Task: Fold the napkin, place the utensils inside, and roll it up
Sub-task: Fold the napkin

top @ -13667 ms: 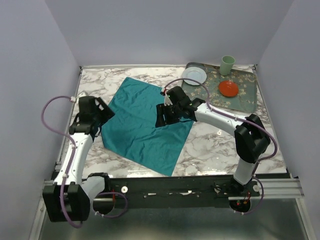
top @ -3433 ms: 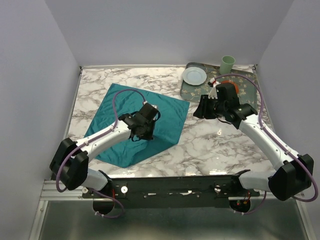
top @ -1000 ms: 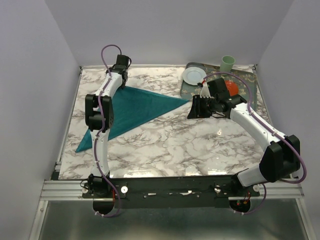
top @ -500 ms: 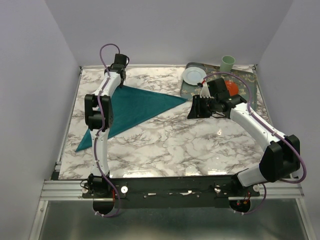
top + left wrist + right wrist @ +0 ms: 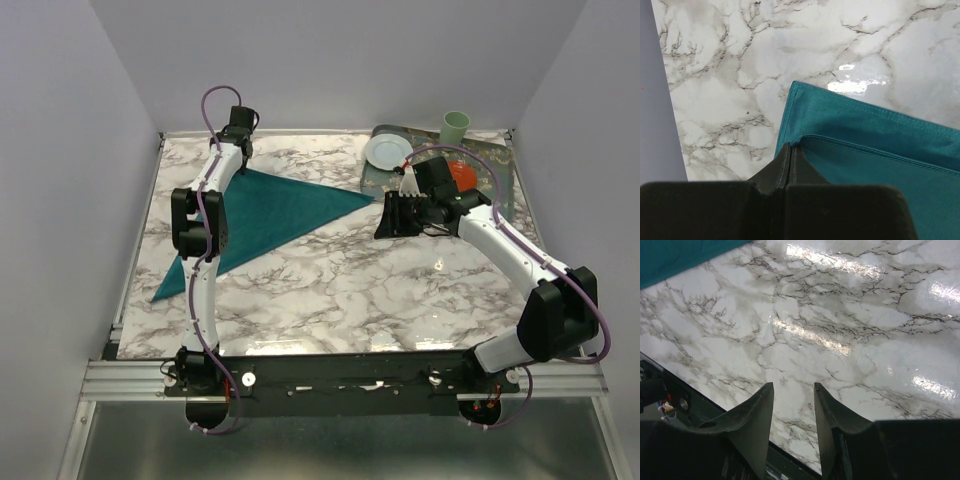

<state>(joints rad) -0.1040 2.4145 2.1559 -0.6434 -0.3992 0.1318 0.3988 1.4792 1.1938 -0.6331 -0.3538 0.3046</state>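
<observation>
The left gripper [image 5: 788,150] was pinched shut on the top layer's corner of the teal napkin [image 5: 275,210], which lay as a triangle by the marble table's [image 5: 330,290] far-left corner. That corner should land squarely on the lower one before release. The right gripper [image 5: 792,390] hung half-open and empty beside the patterned tray [image 5: 495,205] bearing a white plate [image 5: 388,151], orange dish [image 5: 462,172] and green cup [image 5: 455,130]. The utensils were perhaps hidden behind it.

Teal napkin [image 5: 268,212], folded into a triangle, lying flat
</observation>
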